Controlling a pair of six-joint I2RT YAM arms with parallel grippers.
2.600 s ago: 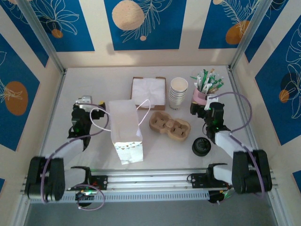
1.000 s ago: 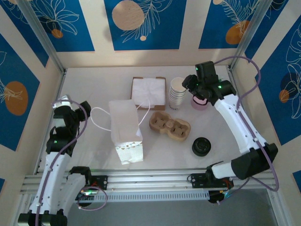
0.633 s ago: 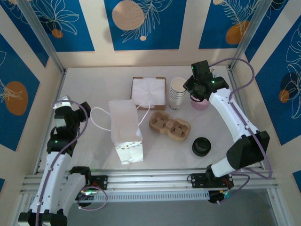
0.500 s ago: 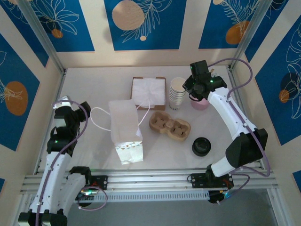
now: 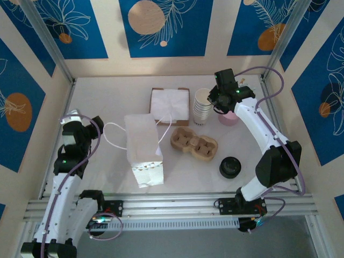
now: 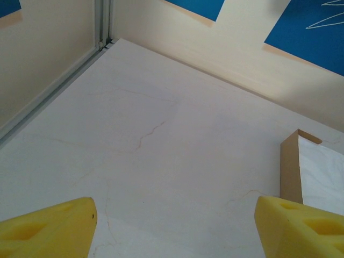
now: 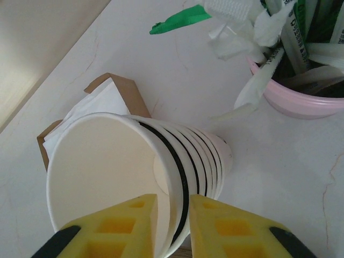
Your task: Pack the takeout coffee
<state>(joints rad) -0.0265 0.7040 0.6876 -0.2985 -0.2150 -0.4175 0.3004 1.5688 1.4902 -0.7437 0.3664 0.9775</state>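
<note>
The takeout coffee is out of view. A stack of lidless cream cups [image 5: 203, 105] stands at the back of the table. My right gripper [image 5: 215, 102] hangs at that stack's right side. In the right wrist view, the right gripper [image 7: 172, 200] straddles the near rim of the top cup [image 7: 107, 172], one yellow finger inside and the other outside against the stack's wall, closing on it. A brown cup carrier [image 5: 193, 145] lies mid-table. A black lid [image 5: 230, 167] rests to its right. My left gripper [image 5: 92, 126] stands open over bare table at the far left, and the left wrist view has nothing between its fingers [image 6: 174, 212].
A white paper bag [image 5: 142, 148] with a looped handle stands left of the carrier. A brown box of napkins [image 5: 170, 105] sits behind it, its corner [image 6: 293, 166] in the left wrist view. A pink cup of sachets [image 7: 301, 91] stands right of the stack.
The right arm swung left from the pink cup onto the cup stack and its jaws began closing over the top cup's rim. The left arm rose and moved left.
</note>
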